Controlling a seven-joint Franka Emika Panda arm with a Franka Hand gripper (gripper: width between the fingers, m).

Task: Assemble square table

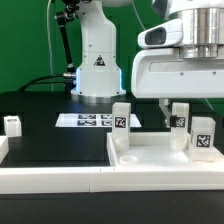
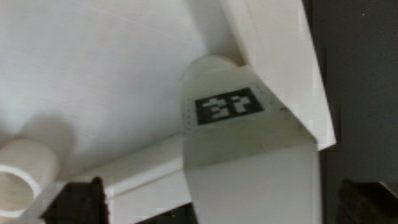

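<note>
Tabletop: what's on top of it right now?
On the tabletop stand three legs, named as in the exterior view: left leg, middle leg, right leg. Their bases cover the joints, so whether they are screwed in cannot be told.

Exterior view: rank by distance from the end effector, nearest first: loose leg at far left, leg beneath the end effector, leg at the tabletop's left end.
1. Right leg, beneath the end effector, exterior view's right.
2. Corner leg, left end of the tabletop.
3. Loose leg, far left.
</note>
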